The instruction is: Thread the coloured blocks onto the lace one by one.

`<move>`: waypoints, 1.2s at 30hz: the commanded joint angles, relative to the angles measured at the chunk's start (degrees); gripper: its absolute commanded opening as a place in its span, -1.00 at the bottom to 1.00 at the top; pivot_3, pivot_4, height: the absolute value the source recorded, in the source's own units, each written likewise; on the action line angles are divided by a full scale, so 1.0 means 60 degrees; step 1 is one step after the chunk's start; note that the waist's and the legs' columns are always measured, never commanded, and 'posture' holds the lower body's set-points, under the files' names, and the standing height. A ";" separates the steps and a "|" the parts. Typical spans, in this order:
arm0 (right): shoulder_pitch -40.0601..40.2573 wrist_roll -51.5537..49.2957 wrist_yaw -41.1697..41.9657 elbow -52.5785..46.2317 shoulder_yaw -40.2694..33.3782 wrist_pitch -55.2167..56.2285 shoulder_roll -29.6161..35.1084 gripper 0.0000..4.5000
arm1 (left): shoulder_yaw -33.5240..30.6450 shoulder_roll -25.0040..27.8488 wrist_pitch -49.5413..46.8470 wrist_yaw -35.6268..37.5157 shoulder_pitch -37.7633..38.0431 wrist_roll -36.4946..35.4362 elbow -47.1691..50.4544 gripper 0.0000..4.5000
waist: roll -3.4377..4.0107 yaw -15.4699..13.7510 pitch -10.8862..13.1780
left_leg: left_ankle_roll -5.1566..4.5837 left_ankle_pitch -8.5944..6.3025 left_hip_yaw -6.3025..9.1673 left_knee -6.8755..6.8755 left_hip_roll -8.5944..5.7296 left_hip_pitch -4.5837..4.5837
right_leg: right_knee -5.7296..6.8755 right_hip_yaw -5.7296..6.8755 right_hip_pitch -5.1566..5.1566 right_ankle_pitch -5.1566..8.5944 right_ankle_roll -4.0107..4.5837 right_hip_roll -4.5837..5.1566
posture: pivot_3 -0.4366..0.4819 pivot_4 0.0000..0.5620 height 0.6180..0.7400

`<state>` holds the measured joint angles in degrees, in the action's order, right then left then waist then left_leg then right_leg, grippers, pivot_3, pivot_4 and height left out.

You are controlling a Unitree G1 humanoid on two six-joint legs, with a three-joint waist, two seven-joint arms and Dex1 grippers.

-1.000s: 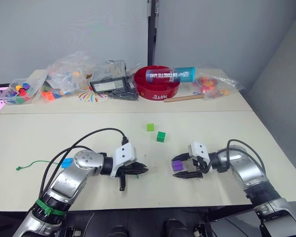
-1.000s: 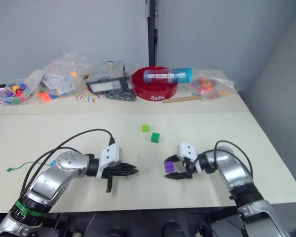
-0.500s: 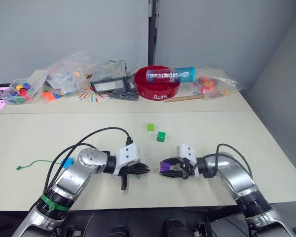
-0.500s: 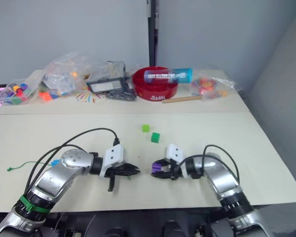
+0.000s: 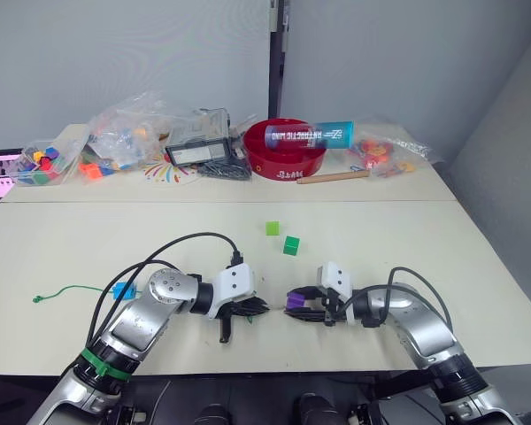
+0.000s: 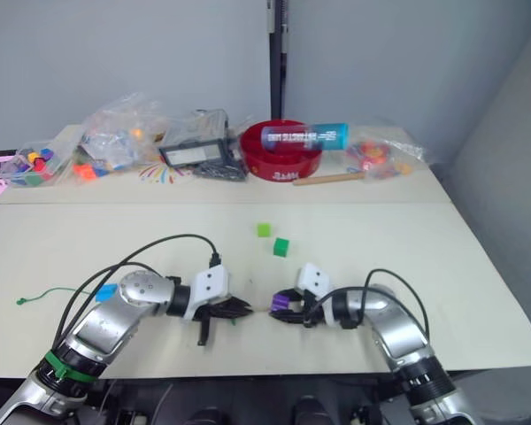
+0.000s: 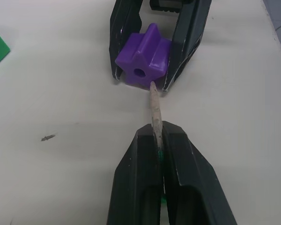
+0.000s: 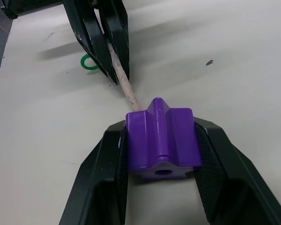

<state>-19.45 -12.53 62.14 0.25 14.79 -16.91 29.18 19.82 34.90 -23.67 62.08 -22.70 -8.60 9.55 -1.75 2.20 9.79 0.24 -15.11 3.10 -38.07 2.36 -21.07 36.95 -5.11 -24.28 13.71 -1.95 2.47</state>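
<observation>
Near the front edge of the pale table (image 5: 62, 239), your left gripper (image 7: 158, 140) pinches the thin green lace (image 5: 75, 289) just behind its pale stiff tip (image 7: 154, 105). That tip's long axis runs straight toward the small purple plastic block (image 7: 144, 62), clamped between the fingers of your right gripper (image 8: 161, 154). The tip end sits at the block's face, just below its round hole (image 7: 139, 72), so judge the next move as a slight lift, then a push through.

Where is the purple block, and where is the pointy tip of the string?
purple block (image 7: 145, 63), left wrist view, on its face above the hole.
pale tip of the lace (image 7: 155, 107), left wrist view, midway along the stiff part.
</observation>
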 commanded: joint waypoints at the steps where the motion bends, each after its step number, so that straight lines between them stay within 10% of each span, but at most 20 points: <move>1: 0.0140 0.0029 0.0044 -0.0071 0.0041 -0.0182 0.0158 -0.38 | -0.0086 -0.0134 0.0253 -0.0098 -0.0147 -0.0007 0.0131 -1.00 | 0.0000 -0.0001 0.0000 | 0.0000 0.0000 0.0000 -0.0001 0.0000 0.0000 | 0.0000 0.0000 0.0000 0.0000 0.0000 0.0000 | -0.05 -0.47 0.85; 36: 0.0112 0.0032 -0.0149 -0.0526 0.0068 -0.0706 0.0101 -0.38 | 0.0783 -0.1853 0.0602 0.0202 -0.1330 0.0297 -0.0916 -1.00 | 0.0000 -0.0202 0.0000 | 0.0000 0.0000 0.0005 -0.0048 -0.0020 -0.0004 | 0.0002 -0.0003 0.0020 -0.0007 -0.0015 0.0014 | -0.05 -0.47 0.85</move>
<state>-19.04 -12.48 61.87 -1.72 13.46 -20.57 30.80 22.67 26.92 -21.76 63.23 -28.97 -5.62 1.44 -1.75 0.99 9.78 0.24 -15.11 3.13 -38.35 2.24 -21.09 36.97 -5.13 -24.16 13.66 -2.05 2.56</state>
